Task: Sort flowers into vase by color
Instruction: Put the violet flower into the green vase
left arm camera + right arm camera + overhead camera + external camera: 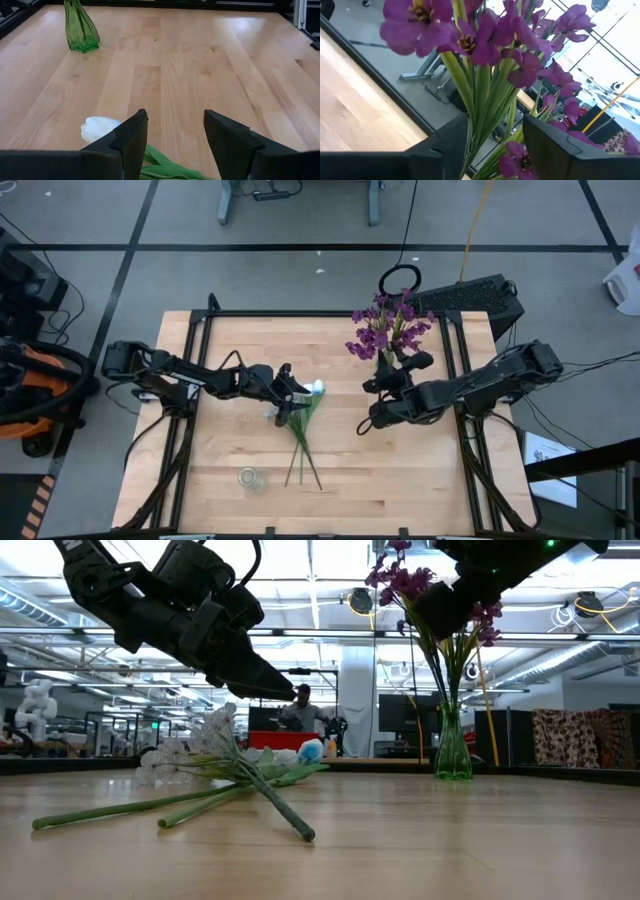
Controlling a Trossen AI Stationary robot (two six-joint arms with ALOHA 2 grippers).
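Foreground, low view: three loose flowers (215, 790) lie crossed on the wooden table (400, 470), their long green stems fanning toward the camera and the pale blossoms bunched at the far end. One is a white tulip bud (100, 128); the kinds of the others are hard to tell. Above the blossoms hovers the left gripper (300, 388), its fingers parted and holding nothing, the bud just beside one finger (131, 140). Toward the table's far edge on the right side stands a green glass vase (452, 745) holding the purple flowers (388, 328) upright. The right gripper (405, 368) is raised at the purple stems, which pass between its spread fingers (555, 145); whether they touch the stems cannot be told. A small clear glass (250, 477) stands near the front edge, by the loose stem ends.
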